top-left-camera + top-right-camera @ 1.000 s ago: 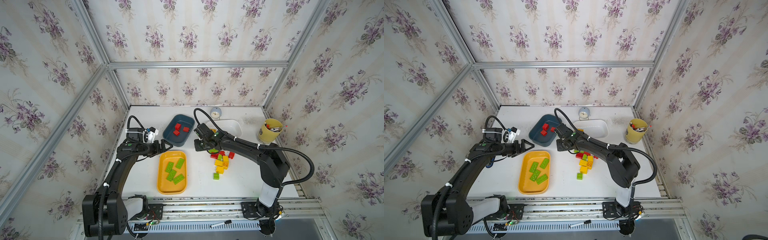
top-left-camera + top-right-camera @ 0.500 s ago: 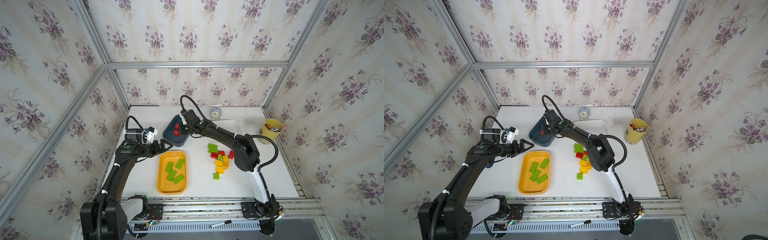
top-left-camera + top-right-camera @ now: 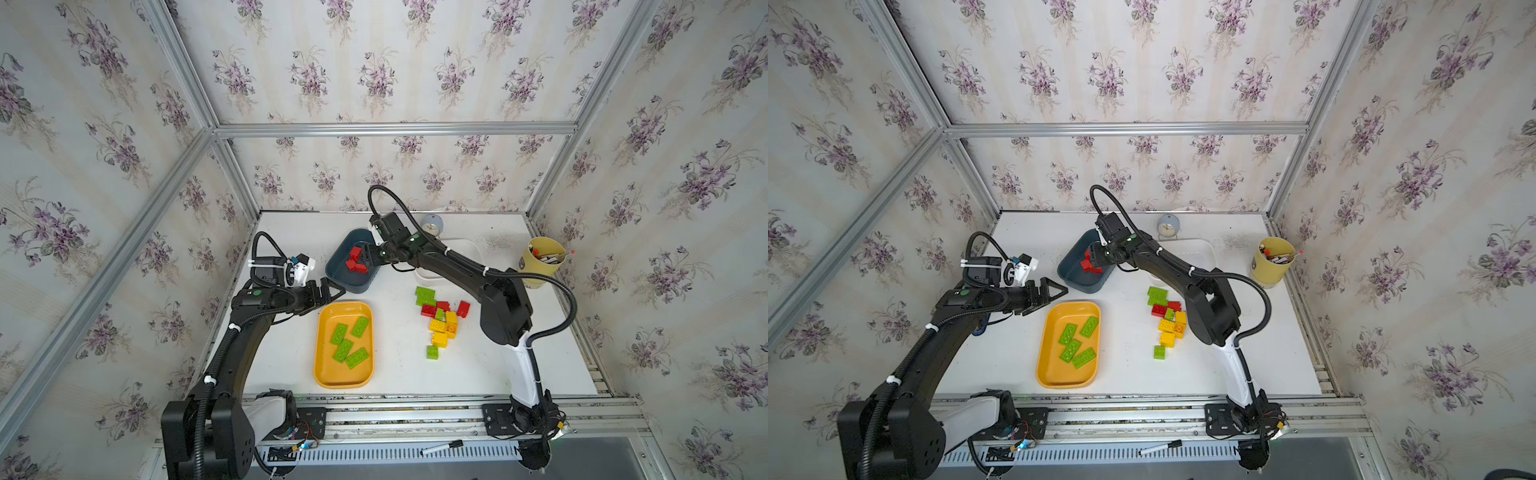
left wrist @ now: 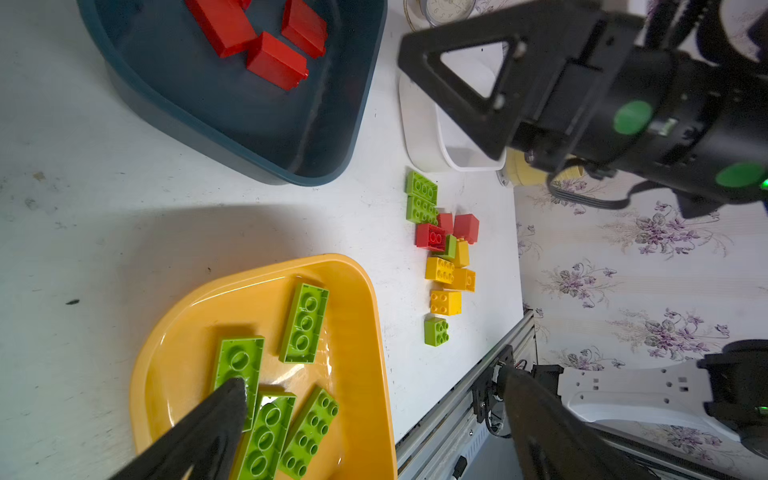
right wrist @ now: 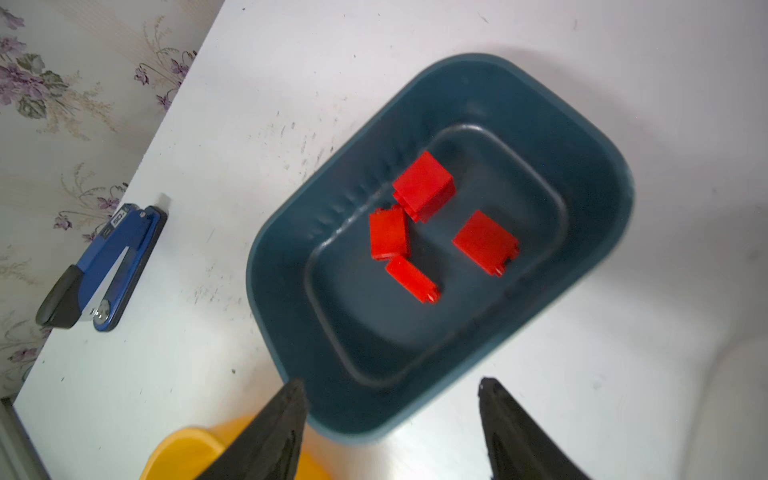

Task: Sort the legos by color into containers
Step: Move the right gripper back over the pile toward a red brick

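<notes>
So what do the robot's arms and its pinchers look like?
The left arm and the right arm are mostly black, each with a white part near the base. Ribbed black cables loop along them, tied on with white zip ties. Green round dots sit near the wrist. The left gripper and right gripper have black fingers shaped like hollow triangles.

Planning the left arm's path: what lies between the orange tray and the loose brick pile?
Nothing: in both top views only bare white table separates the orange tray from the loose brick pile.
</notes>
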### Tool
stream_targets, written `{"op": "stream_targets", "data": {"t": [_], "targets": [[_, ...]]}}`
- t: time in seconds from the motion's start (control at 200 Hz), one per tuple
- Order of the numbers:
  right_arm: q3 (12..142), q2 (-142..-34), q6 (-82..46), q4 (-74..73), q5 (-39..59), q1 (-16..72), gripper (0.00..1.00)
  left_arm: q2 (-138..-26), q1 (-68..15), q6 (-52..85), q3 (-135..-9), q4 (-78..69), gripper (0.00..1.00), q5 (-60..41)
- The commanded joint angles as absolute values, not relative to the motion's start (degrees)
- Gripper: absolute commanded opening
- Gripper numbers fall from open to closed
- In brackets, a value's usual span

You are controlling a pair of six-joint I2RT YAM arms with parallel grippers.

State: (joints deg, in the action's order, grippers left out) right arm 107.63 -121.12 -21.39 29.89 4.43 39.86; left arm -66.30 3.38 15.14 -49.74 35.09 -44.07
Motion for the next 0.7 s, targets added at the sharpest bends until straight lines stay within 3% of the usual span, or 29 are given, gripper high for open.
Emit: {"op": "stream_targets", "data": {"t": [0.0,0.35,0.525,0.7], "targets": [[99.61,-113.79,-20.14,31.88,5.28,39.22,0.7,-66.53,3.5,14.48,-50.0,33.99,0.99,-44.99],[73.81,-94.86,6.2,36.48,14.94,33.7,0.76,-67.76,3.4,14.5,-50.54,34.01,0.99,-45.64],[68.29,-92.79,22.0,36.67,16.24,31.78,0.75,-67.94,2.91,14.85,-50.71,33.84,0.99,-46.23],[69.93,-98.44,30.92,39.52,15.22,31.64,0.7,-67.79,2.77,15.67,-51.34,33.85,0.99,-47.19]]}}
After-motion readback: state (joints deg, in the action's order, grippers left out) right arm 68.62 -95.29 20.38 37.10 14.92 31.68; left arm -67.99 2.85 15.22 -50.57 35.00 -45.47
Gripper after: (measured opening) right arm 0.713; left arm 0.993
